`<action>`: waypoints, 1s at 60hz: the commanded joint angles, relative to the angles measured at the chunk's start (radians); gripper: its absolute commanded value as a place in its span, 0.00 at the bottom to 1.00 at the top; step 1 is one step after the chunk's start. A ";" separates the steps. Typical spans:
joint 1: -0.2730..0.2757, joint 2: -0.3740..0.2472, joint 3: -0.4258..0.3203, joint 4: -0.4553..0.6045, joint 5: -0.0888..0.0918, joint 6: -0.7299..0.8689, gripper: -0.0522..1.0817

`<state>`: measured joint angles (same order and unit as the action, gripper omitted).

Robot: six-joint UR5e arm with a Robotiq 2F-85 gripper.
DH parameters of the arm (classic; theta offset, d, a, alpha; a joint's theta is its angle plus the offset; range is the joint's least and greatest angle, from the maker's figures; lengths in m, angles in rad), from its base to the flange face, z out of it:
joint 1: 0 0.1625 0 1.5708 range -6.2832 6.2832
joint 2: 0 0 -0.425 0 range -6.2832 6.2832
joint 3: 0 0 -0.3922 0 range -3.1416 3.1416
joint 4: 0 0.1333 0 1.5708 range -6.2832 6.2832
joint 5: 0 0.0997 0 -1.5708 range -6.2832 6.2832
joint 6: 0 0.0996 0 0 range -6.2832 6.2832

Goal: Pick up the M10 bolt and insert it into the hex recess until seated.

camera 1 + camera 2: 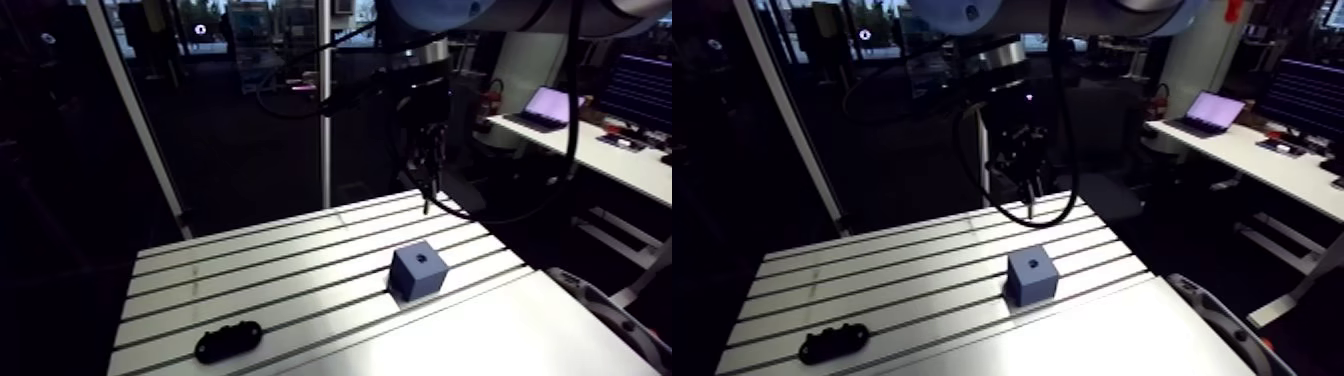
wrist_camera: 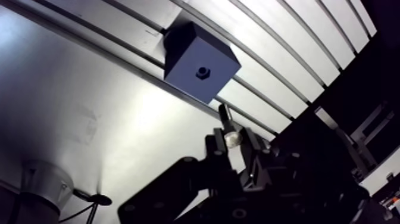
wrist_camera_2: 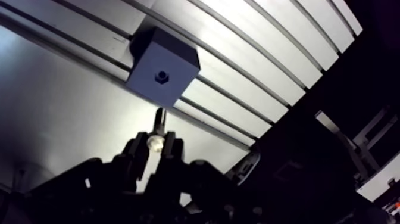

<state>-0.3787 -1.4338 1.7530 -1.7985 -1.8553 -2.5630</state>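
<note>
A blue-grey cube block (image 1: pixel 418 271) stands on the slotted table (image 1: pixel 250 270), with a small hex recess (image 2: pixel 202 72) in its upper face. My gripper (image 2: pixel 233 140) hangs well above the table's far edge, behind the block. In the wrist view its fingers are shut on the M10 bolt (image 2: pixel 227 122), whose threaded shank sticks out past the fingertips toward the block. The bolt also shows in the other wrist eye (image 3: pixel 157 127), clearly apart from the recess (image 3: pixel 161 76). In the arm view the bolt tip (image 1: pixel 1029 209) hangs above the table behind the block.
A black bracket-like part (image 1: pixel 228 341) lies near the table's front left corner. A smooth light plate (image 1: pixel 480 340) covers the front right of the table. A round metal fitting (image 2: pixel 44 184) sits beside the gripper in the wrist view.
</note>
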 commanded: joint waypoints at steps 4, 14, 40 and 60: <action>-0.029 -0.003 0.037 -0.054 0.011 -0.023 1.00; -0.044 -0.003 0.050 -0.065 0.047 -0.026 1.00; -0.045 -0.001 0.072 -0.069 0.048 -0.032 1.00; -0.045 0.003 0.105 -0.105 0.049 -0.032 1.00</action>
<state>-0.4243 -1.4312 1.8337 -1.8758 -1.8068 -2.5933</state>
